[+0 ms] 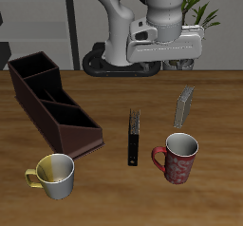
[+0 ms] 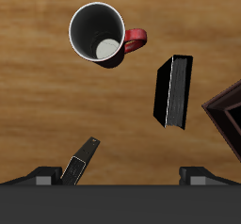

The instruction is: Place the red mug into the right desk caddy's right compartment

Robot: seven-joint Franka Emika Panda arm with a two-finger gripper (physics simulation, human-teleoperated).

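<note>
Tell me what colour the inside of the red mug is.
White inside the red mug, clearest in the exterior view.

in the exterior view the arm [image 1: 157,21] is cut off by the upper edge, and its jaws are too dark to tell apart. in the wrist view only one corner of the right desk caddy [image 2: 226,115] shows, and the frame's edge crops the gripper [image 2: 120,176].

Two mugs [image 1: 177,159] [image 1: 53,176], two books [image 1: 134,137] [image 1: 184,106], one caddy [image 1: 49,103].

White glossy arm [image 1: 142,11], rounded segments, black base, dark tool [image 2: 120,176].
</note>
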